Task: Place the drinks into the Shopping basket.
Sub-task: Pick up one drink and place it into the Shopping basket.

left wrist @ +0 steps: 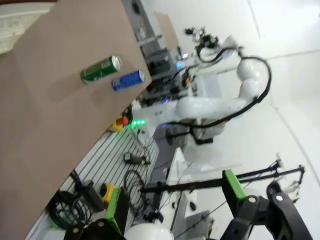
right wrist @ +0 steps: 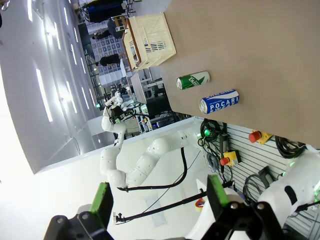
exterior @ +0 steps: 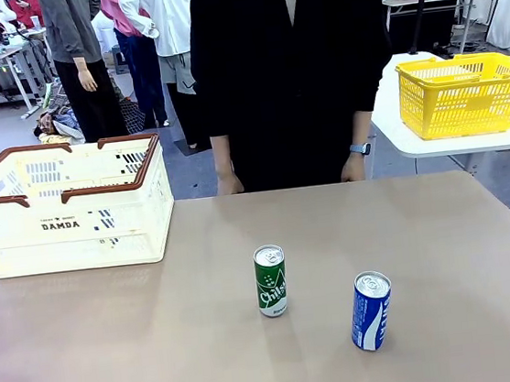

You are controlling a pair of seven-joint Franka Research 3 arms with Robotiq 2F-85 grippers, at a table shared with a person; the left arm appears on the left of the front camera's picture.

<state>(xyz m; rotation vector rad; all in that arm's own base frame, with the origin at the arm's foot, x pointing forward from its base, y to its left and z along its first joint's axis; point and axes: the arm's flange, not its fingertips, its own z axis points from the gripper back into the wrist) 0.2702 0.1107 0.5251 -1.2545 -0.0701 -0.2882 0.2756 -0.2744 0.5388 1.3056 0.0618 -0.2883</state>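
**A:** How does the left gripper (left wrist: 175,200) stand?

**B:** Its jaws are spread wide with nothing between them. It is held off the table (exterior: 164,367), well away from the cans.

**A:** And the right gripper (right wrist: 159,195)?

**B:** Much the same: fingers far apart, empty, and clear of the tabletop too.

**A:** Where are the drinks?

**B:** Both stand upright on the brown table, toward the robot's side. The green can (exterior: 271,281) is near the middle. The blue can (exterior: 371,311) is to its right and a little nearer the robot, close by but not touching it.

**A:** And the Shopping basket (exterior: 20,227)?

**B:** It sits at the table's far left corner, cream-white with a brown rim, well apart from both cans.

**A:** Anything else around?

**B:** A person (exterior: 288,76) in dark clothes stands at the far edge, facing the robot, arms down. Behind on the right, a yellow mesh basket (exterior: 465,93) rests on a white side table (exterior: 395,129).
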